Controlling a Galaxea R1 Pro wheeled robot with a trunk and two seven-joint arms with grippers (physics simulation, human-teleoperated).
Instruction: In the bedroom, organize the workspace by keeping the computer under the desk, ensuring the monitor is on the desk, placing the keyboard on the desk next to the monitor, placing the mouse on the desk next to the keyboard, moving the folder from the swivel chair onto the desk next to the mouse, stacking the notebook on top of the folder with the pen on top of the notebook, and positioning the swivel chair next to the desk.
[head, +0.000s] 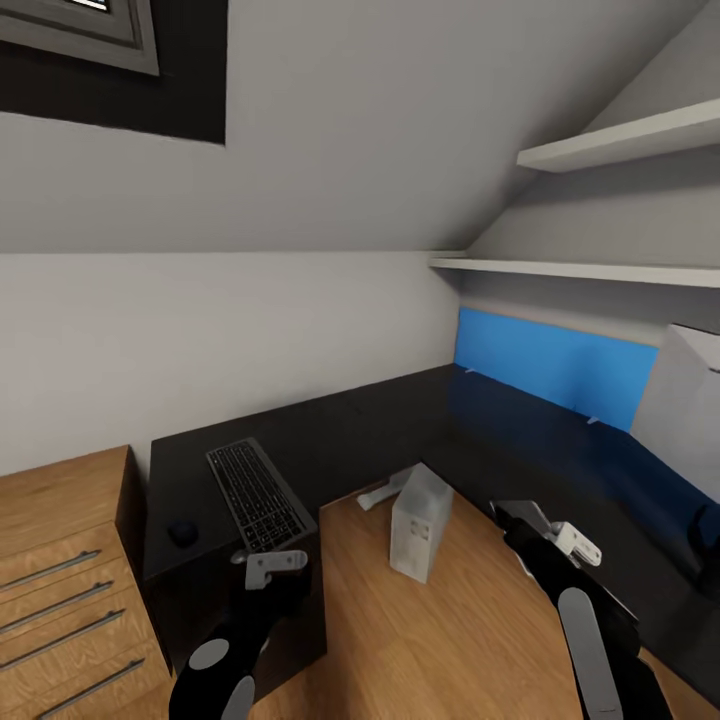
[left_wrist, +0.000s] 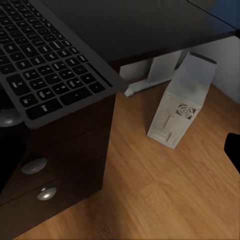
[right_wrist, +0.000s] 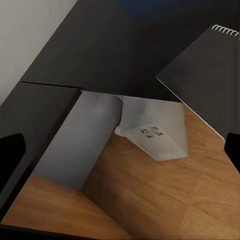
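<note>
The long black desk (head: 400, 420) wraps around a patch of wooden floor. On its left wing lies the slim dark keyboard (head: 255, 495) (left_wrist: 45, 65), its near end jutting past the desk edge. The small black mouse (head: 182, 531) sits just left of it. The white computer (head: 420, 520) (left_wrist: 182, 107) (right_wrist: 157, 137) stands tilted on the floor at the desk's inner corner. A dark spiral-bound notebook (right_wrist: 210, 75) lies at the desk edge. My left gripper (head: 272, 572) hovers open before the keyboard's near end. My right gripper (head: 535, 520) is open over the floor beside the computer.
A light wooden drawer cabinet (head: 60, 570) stands left of the desk. Black drawers with round silver knobs (left_wrist: 34, 165) sit under the keyboard. A blue wall panel (head: 555, 365) backs the right wing, with white shelves (head: 600, 150) above. White desk legs (left_wrist: 162, 67) stand behind the computer.
</note>
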